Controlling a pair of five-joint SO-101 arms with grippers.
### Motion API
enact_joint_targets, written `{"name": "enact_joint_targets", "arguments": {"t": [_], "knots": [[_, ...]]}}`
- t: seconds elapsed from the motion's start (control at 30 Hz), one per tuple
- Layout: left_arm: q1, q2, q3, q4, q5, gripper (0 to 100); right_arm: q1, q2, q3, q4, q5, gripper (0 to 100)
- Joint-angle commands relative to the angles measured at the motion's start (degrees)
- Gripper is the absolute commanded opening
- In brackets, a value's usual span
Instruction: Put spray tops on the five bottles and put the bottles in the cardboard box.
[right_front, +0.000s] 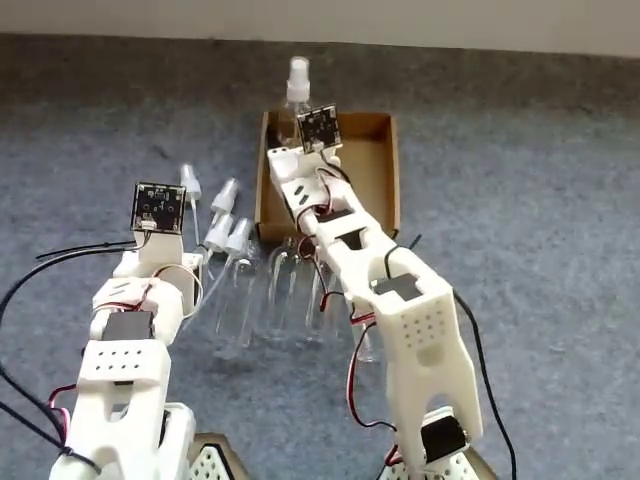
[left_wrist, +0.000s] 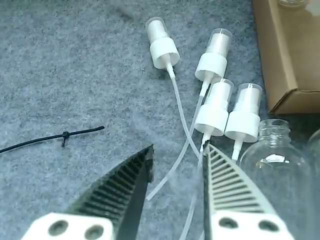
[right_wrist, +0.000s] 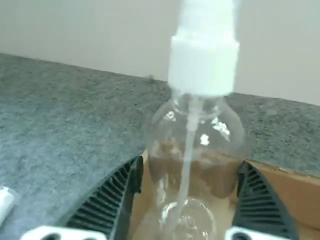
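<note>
Right end effector (right_wrist: 189, 175) open around capped bottle (right_wrist: 200, 135), upright at the far left corner of the box (right_front: 393, 170). Left end effector (left_wrist: 177, 147) is spread apart, low over the tabletop (left_wrist: 60, 75), just beside four loose spray tops (left_wrist: 214, 107). Four uncapped bottles (right_front: 270, 290) lie side by side on the tabletop near the box.

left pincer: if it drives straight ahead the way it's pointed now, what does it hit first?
Left pincer: likely the thin dip tubes lying just ahead of its open tips, then the nearest spray top. Depth is unclear.
</note>
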Motion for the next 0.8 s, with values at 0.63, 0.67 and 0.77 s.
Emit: {"name": "enact_joint_targets", "arguments": {"t": [0.63, 0.67, 0.77], "knots": [[1.0, -1.1, -0.1, -0.9, -0.4, 15, -1.0, -15.2, -1.8, 10.9, -0.4, 27.2], [1.0, -1.0, -0.1, -0.9, -0.4, 15, -1.0, -16.8, -1.6, 12.0, -0.4, 27.2], [1.0, -1.0, -0.1, -0.9, -0.4, 15, -2.2, -22.3, -1.5, 16.8, -0.4, 27.2]]}}
